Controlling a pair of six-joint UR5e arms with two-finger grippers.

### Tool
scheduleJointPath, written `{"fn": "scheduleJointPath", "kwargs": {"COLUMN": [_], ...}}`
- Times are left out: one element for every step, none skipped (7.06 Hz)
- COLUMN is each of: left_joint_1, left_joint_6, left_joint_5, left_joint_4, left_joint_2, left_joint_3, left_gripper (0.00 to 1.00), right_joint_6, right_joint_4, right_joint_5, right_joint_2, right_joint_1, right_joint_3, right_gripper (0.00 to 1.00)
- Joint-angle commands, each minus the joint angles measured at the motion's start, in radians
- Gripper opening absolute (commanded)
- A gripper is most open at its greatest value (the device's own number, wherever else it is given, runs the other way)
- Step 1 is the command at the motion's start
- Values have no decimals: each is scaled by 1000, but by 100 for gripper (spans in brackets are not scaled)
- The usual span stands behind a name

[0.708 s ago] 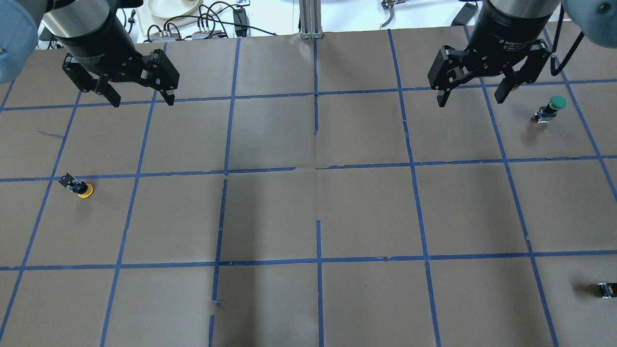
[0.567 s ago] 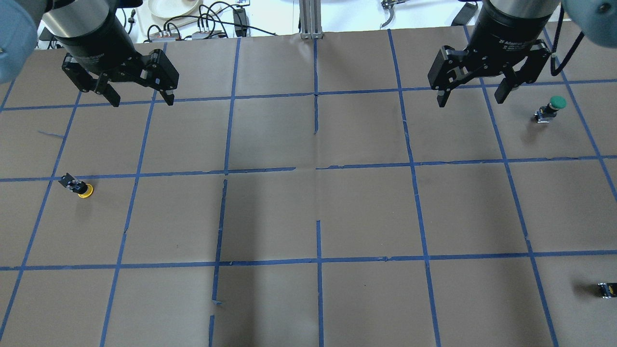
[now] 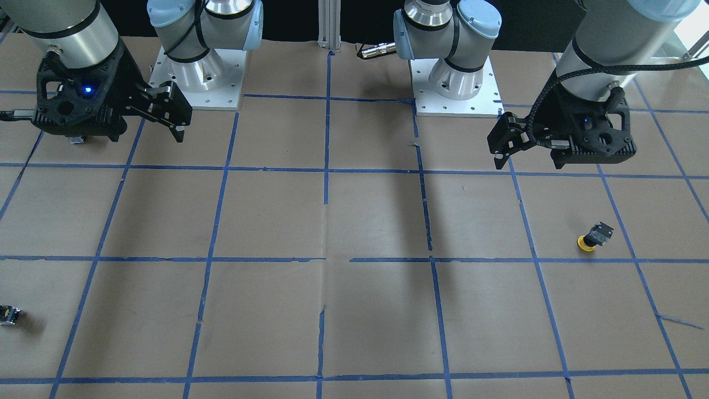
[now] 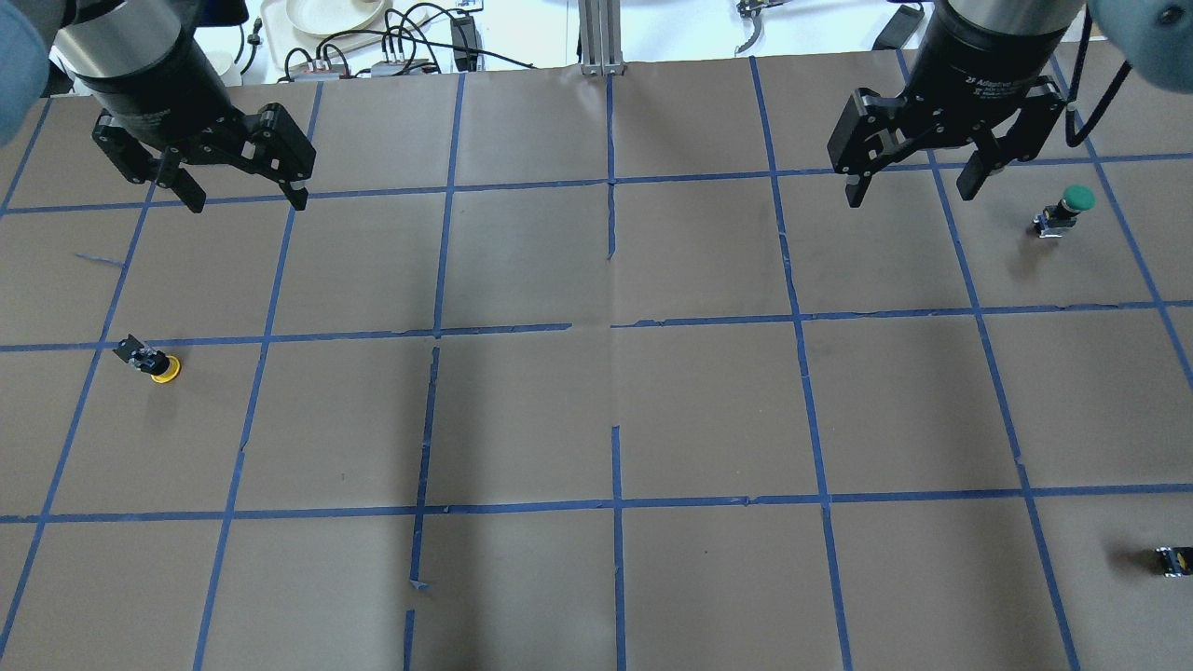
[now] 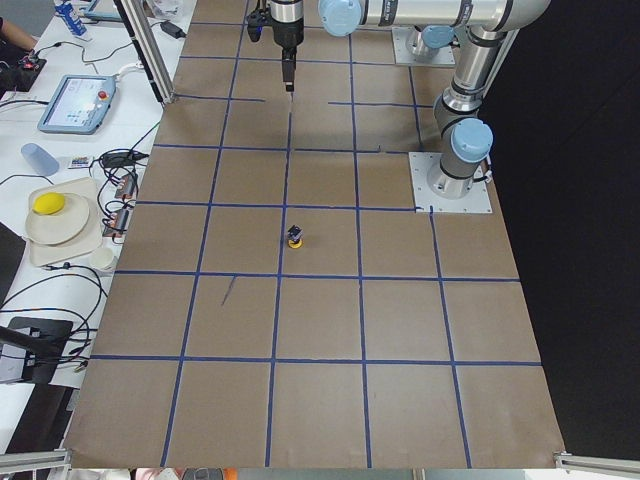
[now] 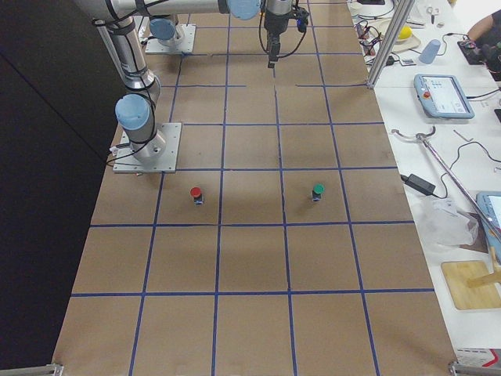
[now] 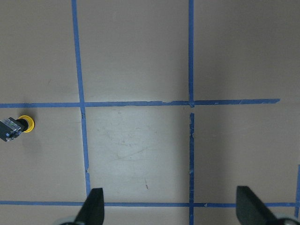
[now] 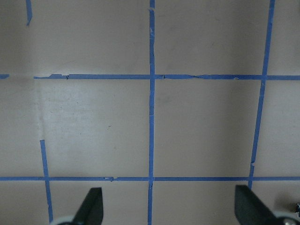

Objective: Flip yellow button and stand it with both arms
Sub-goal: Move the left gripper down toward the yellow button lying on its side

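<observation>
The left gripper (image 4: 247, 199) hangs high above the far left part of the table (image 4: 708, 410). Its two fingers stand wide apart and hold nothing. The right gripper (image 4: 911, 194) hangs over the far right part, also spread wide and empty.

The yellow button (image 4: 154, 362) lies on the brown paper at the left side of the table, just beside a blue tape line and well apart from both grippers. In the left wrist view it sits at the left border.

I judge the button to be light and rigid. The domed cap is smooth and round, so it could slip or roll out from between the fingers. The blocky black-grey body has flatter sides and looks like the better place to hold it. Because it is so small against the fingers, the closing must be well centred, or the button may be pushed away.

Its exact pose is hard to read. The cap seems low and the body tilted upward, but I cannot tell if it rests on the cap alone.

The left wrist view cuts off part of the body. A green button (image 4: 1065, 211) stands near the right gripper. A red button (image 6: 196, 193) shows clearly only in the exterior right view. A small dark block (image 4: 1175, 559) is cut by the right edge of the overhead view.
</observation>
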Motion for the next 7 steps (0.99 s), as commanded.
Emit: {"fn": "scheduleJointPath", "kwargs": {"left_joint_1": [50,115,160,194,252,328,397], "left_joint_6": [96,119,191,281,397,540,619], "left_joint_5": [1,-4,-2,13,72,85,84], "left_joint_4": [-1,8,10,48,112,139,150], "left_joint_2": [-20,-34,-54,-72,-107,-152,-185], "left_joint_3": [-15,-39,-70,-90,-91,-92,-98], "left_gripper": [100,100,100,100,100,100,100], "right_joint_6": [0,0,0,0,0,0,0], "right_joint_4": [0,-1,0,-1,0,0,-1], "right_joint_5": [0,0,0,0,0,0,2], "right_joint_2": [1,0,1,1,1,0,0], "right_joint_1": [0,0,0,0,0,0,0], "right_joint_3": [0,0,0,0,0,0,0], "right_gripper": [100,100,100,100,100,100,100]}}
